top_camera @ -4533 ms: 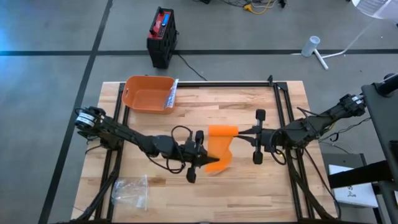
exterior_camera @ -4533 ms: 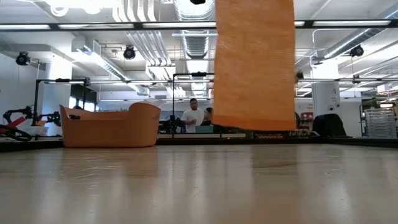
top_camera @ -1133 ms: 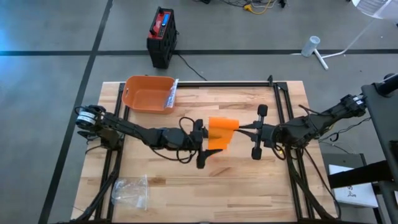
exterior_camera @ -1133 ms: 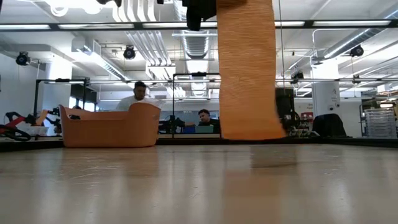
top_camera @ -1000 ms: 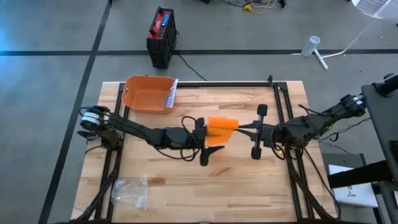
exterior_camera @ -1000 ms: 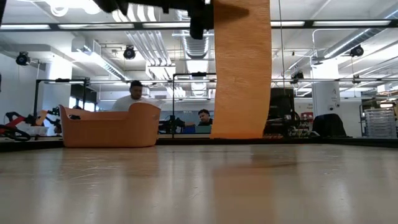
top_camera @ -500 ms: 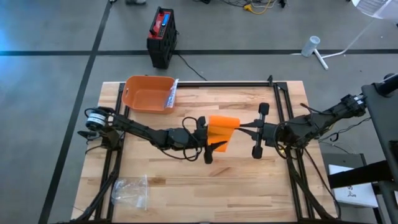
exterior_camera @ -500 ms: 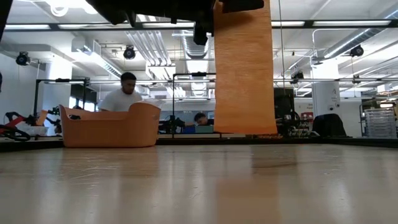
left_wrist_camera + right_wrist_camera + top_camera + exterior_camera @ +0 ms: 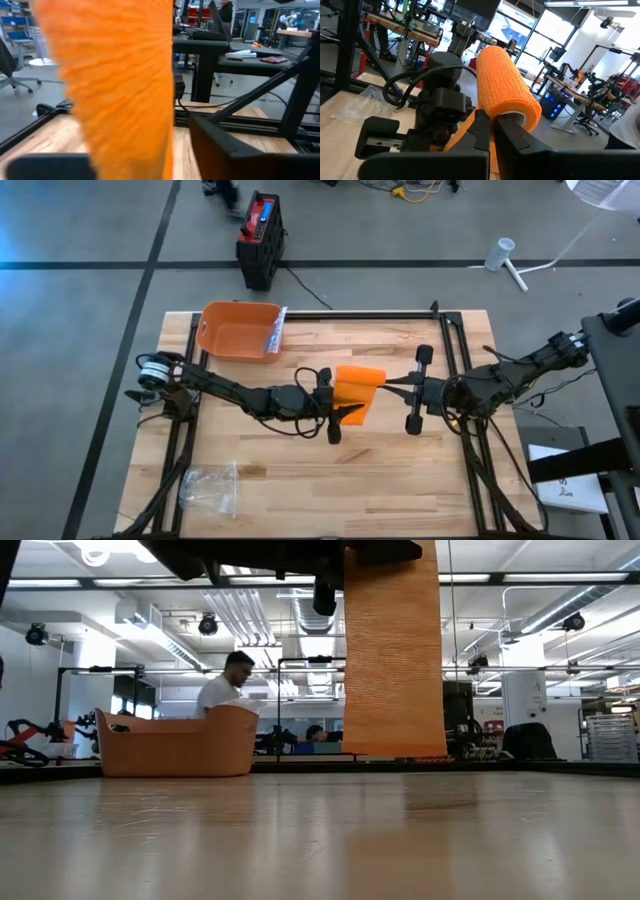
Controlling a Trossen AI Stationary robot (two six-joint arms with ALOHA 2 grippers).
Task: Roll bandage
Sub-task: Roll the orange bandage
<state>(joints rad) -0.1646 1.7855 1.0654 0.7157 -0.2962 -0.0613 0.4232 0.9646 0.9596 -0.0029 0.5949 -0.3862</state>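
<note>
Bandage: orange crinkled elastic bandage (image 9: 357, 380), partly wound into a roll with a pale core, the roll lying level above the table's middle; a loose strip hangs straight down from it (image 9: 394, 650), and in the low view its lower edge appears to end just above the board.
Texture: fine crosswise ribbing, plain orange, edges of the strip straight and parallel.
Right gripper: right gripper (image 9: 490, 122) pressed together on the end of the orange roll, holding it out toward the left arm.
Left gripper: left gripper (image 9: 335, 412) at the hanging strip's near face; the strip covers the left-middle part of the left wrist view (image 9: 115, 85); whether the fingers pinch it I cannot tell.
Table: pale wooden slatted table top (image 9: 400, 480) framed by black metal rails.
Open room: bare board in front of and behind the strip, and along the right side.
Far-left corner: orange plastic tub (image 9: 238, 330) near the edge, well apart from the bandage.
Near-left corner: clear crumpled plastic bag (image 9: 208, 488).
Beyond the table: a person (image 9: 225, 690) behind the tub.
</note>
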